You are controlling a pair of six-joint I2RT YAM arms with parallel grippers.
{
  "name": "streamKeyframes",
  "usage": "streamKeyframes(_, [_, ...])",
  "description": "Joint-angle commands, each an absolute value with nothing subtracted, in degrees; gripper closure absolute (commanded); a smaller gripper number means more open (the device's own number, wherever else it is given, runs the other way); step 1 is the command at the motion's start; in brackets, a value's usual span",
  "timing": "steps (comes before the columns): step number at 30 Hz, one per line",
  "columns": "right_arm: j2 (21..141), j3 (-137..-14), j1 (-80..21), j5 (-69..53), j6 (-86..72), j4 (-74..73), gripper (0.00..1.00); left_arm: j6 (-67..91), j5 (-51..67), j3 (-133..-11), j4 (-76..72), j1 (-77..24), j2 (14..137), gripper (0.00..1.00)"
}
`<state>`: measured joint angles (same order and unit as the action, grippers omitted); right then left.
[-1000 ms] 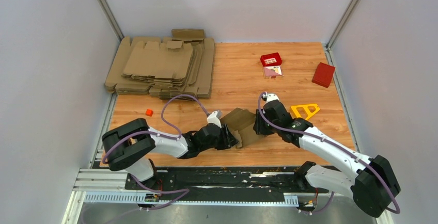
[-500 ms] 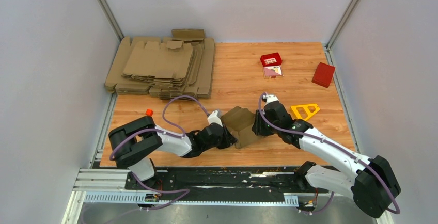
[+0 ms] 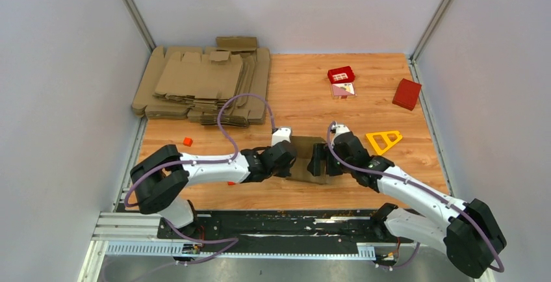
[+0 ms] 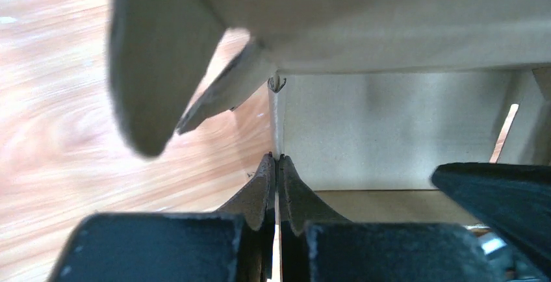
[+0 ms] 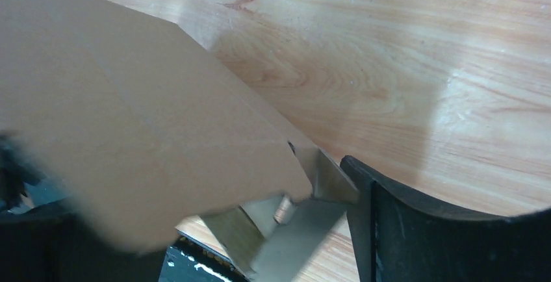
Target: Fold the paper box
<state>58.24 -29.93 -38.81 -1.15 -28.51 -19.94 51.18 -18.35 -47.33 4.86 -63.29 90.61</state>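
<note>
Wooden desk [image 3: 364, 106], grey walls around.
Item: small brown cardboard paper box [image 3: 304, 155], near centre, between both arms. It stands as an open sleeve with its walls up and a rounded end flap [image 4: 156, 67] hanging loose.
Held by: left gripper [image 3: 286, 158], closed flat on one thin wall.
Alongside: right gripper [image 3: 320, 162], jaws wide, box panel across them, apparently unclamped.
Outstanding, by my reckoning: tucking flaps, closing ends.
</note>
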Motion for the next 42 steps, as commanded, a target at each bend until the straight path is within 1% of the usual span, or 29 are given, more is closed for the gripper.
streamKeyframes(1, [56.65,-27.39,-38.98,-4.07,-30.80,-13.19,0.08,39.14,-22.92,-51.04,25.56,-62.84,88.20,1.00])
streamKeyframes(5, [57.42,-25.18,-38.96,-6.33,-32.23,-10.46,0.04,34.30,-23.28,-56.09,35.13,-61.56,91.67,1.00])
streamKeyframes(9, [57.81,-24.23,-38.87,-6.51,-31.86,-11.32,0.02,30.96,-23.90,-61.59,41.60,-61.01,97.01,1.00])
streamKeyframes(13, [55.40,-23.00,-38.85,-6.54,-31.92,-11.76,0.02,30.23,-25.78,-64.70,44.79,-61.07,101.60,0.98])
streamKeyframes(20, [51.60,-21.39,-38.93,-7.44,-32.09,-11.25,0.02,32.34,-29.58,-64.61,45.87,-61.38,105.29,0.94])
streamKeyframes(25, [51.31,-21.21,-38.89,-8.26,-31.70,-10.82,0.02,33.81,-33.36,-65.50,48.00,-61.93,107.31,0.88])
streamKeyframes(30, [51.44,-20.91,-38.93,-9.20,-31.60,-9.63,0.02,31.97,-31.05,-64.80,45.12,-61.85,106.78,0.73])
streamKeyframes(32, [51.59,-21.06,-38.93,-9.39,-31.52,-9.66,0.02,30.55,-29.26,-63.70,42.12,-61.63,105.07,0.70])
streamKeyframes(35, [51.71,-21.29,-38.94,-9.91,-31.45,-9.62,0.02,28.81,-26.20,-62.25,37.85,-60.93,102.49,0.70])
streamKeyframes(38, [51.53,-21.48,-38.92,-10.02,-31.28,-10.00,0.02,27.51,-22.72,-61.19,35.00,-59.69,101.77,0.74])
streamKeyframes(41, [51.10,-21.61,-38.88,-10.07,-31.14,-10.46,0.02,27.66,-23.89,-60.97,35.11,-59.31,102.61,0.97])
streamKeyframes(42, [50.84,-21.48,-38.88,-10.03,-31.15,-10.55,0.02,27.98,-24.50,-60.61,35.01,-59.32,102.79,1.00])
